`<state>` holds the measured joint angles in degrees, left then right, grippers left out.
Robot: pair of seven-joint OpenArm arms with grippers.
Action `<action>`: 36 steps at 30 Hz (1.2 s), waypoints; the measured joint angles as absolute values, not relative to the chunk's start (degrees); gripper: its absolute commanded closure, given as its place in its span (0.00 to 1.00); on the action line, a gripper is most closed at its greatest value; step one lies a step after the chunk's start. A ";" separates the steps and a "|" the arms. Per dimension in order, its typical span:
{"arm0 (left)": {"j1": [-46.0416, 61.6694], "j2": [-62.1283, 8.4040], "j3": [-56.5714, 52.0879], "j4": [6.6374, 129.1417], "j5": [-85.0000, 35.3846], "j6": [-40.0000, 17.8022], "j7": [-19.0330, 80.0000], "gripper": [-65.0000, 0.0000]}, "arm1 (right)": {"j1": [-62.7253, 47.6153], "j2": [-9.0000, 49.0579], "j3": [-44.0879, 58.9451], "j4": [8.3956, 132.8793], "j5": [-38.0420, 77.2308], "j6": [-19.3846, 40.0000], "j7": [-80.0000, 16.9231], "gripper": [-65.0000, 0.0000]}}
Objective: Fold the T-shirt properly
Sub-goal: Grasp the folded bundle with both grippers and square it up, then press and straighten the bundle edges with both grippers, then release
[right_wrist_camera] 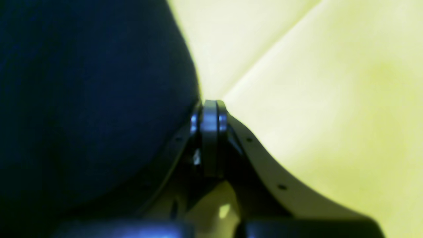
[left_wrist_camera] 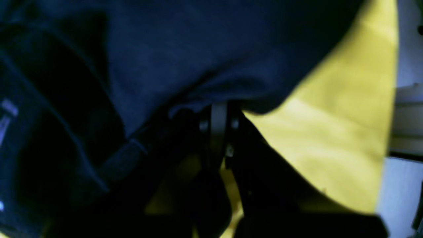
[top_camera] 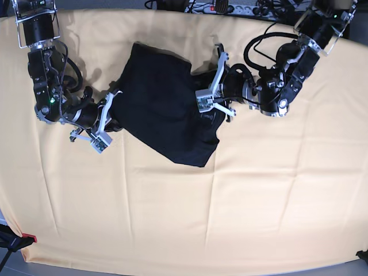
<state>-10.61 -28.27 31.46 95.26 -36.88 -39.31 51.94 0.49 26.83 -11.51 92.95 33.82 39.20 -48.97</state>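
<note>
right up against the right wrist lens the right gripper (right_wrist_camera: 210, 109) has its jaws pressed together, pinching the edge of the t-shirt (right_wrist_camera: 86, 99), which fills that view's left half as a dark blur. the left wrist view is much the same: the left gripper (left_wrist_camera: 218, 114) is clamped onto a hem of the dark fabric, with a collar seam showing at left, which no other view gives.

only the base view shows the whole: the yellow tablecloth (top_camera: 190, 218) covers the table, creased and draped at its edges, and the t-shirt lies bunched in its upper middle, between the two arms, one gripper at each side of it. beyond the far edge sits a power strip (top_camera: 230, 8) with black cables (top_camera: 261, 43).
</note>
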 measured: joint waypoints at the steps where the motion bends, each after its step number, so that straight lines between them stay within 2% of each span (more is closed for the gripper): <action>1: -11.57 -28.21 31.46 93.41 -35.81 -39.48 49.10 1.00 | -0.71 27.00 -11.46 94.24 34.96 39.16 -49.80 1.00; 7: -17.12 -27.11 31.42 81.03 -26.28 -39.70 29.71 1.00 | -9.13 27.11 -11.55 103.33 38.50 37.36 -51.13 1.00; 12: -21.30 -23.73 31.27 68.79 -17.63 -39.75 13.08 1.00 | -16.43 25.26 -11.51 109.84 35.59 33.98 -51.24 1.00; 15: -24.84 -20.86 31.14 62.37 -15.00 -39.68 9.63 1.00 | -19.27 22.55 -11.49 111.63 32.34 32.23 -50.57 1.00; 17: -27.18 -20.01 31.16 61.47 -16.34 -39.57 14.22 1.00 | -20.16 21.08 -11.53 112.25 28.80 30.41 -50.57 1.00; 20: -30.06 -20.80 31.16 63.22 -23.77 -39.33 28.49 1.00 | -20.14 20.78 -11.29 113.40 25.02 26.89 -50.22 1.00; 26: -31.14 -26.55 30.28 69.19 -46.83 -38.11 54.48 1.00 | -20.75 20.93 -3.73 118.54 24.21 23.49 -50.39 1.00; 28: -30.79 -28.18 29.52 70.17 -54.52 -38.02 60.16 1.00 | -20.45 20.86 -1.06 120.20 28.77 24.58 -48.40 1.00; 31: -29.85 -30.52 26.94 71.24 -67.81 -38.48 67.61 1.00 | -20.36 20.75 1.96 121.27 34.59 30.79 -48.05 1.00; 36: -23.90 -31.00 20.86 71.90 -73.08 -39.57 70.61 1.00 | -20.49 20.78 3.49 121.27 36.58 32.40 -48.53 1.00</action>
<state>-23.90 -31.00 20.86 71.90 -73.08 -39.57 70.61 -20.49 20.78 3.49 121.27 36.58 32.40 -48.53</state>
